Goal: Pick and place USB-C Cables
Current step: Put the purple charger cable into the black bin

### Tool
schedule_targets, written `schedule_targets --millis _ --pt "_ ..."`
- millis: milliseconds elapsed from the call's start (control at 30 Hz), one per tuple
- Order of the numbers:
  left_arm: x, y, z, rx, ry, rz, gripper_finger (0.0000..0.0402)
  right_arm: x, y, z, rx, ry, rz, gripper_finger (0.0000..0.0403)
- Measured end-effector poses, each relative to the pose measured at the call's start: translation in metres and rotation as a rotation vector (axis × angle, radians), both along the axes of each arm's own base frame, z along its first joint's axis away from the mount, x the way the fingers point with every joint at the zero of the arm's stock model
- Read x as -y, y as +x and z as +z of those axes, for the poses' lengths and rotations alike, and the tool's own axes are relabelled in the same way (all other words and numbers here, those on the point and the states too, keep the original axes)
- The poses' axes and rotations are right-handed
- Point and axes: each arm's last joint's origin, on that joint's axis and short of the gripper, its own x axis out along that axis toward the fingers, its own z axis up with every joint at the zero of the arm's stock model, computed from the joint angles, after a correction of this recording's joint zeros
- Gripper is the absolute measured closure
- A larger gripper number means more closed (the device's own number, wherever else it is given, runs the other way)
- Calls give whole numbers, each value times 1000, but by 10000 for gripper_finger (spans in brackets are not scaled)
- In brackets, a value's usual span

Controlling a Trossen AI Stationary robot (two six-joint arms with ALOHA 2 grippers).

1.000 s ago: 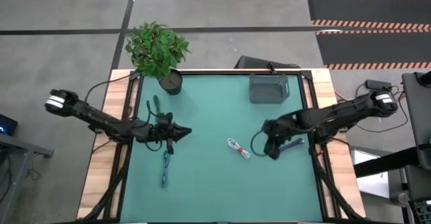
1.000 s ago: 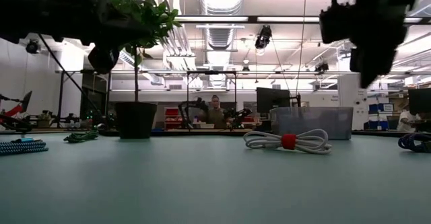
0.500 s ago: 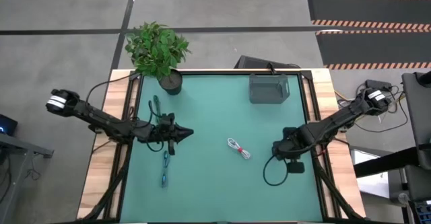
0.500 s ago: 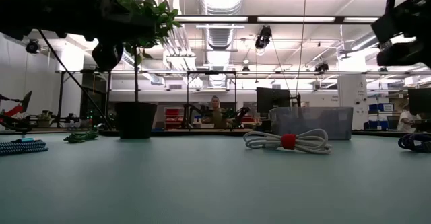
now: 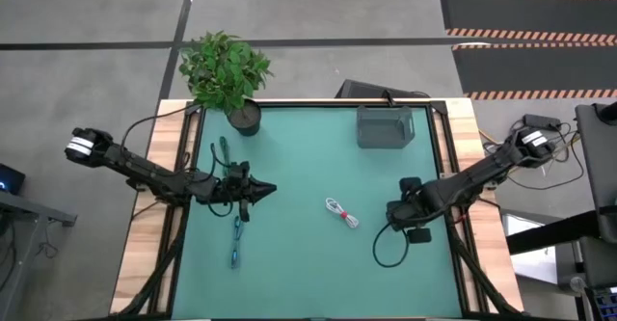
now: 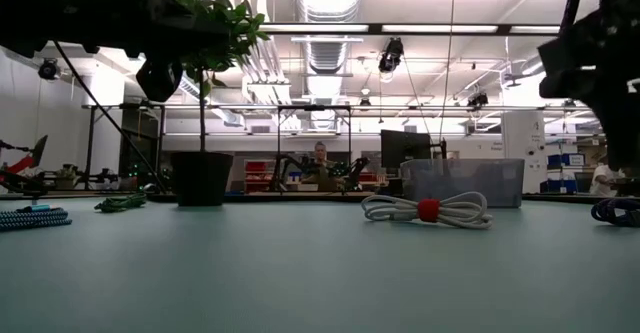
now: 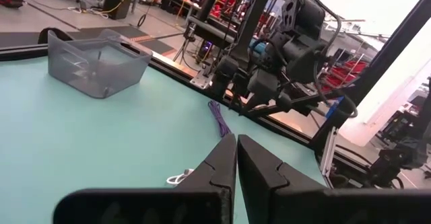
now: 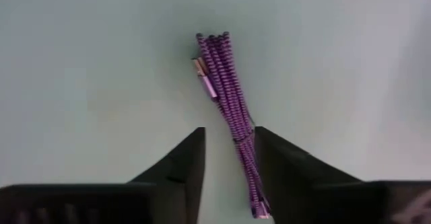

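A dark blue-purple cable bundle [image 8: 225, 83] lies flat on the green mat near the table's right edge. My right gripper [image 8: 229, 133] hangs over it, pointing down and open, one finger on each side of the bundle's near half; I cannot see them touch it. In the high view the right gripper [image 5: 405, 212] hides this cable. A white cable with a red tie [image 5: 341, 212] lies at mid-table. A light blue cable [image 5: 234, 244] and a dark green one [image 5: 220, 154] lie at the left. My left gripper [image 5: 262, 191] is shut, above the mat at the left.
A clear plastic bin [image 5: 385, 126] stands at the far edge, right of centre. A potted plant [image 5: 227, 70] stands at the far left corner. A loop of black robot wiring [image 5: 386, 249] hangs above the mat near the right gripper. Bare mat shows along the near edge.
My right gripper has gone toward the table's right edge, over the purple cable, and has come down toward the mat. The cables have stayed where they lay.
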Motion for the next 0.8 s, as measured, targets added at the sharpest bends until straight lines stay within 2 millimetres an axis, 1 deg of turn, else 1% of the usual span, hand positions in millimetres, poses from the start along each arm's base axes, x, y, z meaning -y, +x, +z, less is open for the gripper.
schedule_targets --millis 167,300,600,800 --pt "0 0 0 1 0 0 402 -2 5 -17 -75 -35 18 226" --pt "0 0 0 1 0 0 402 -4 8 -30 -127 -57 21 212" --pt "0 0 0 0 1 -1 402 -5 13 -55 -235 -103 23 224" --pt "0 0 0 0 1 -1 402 -7 16 -63 -254 -108 28 240"
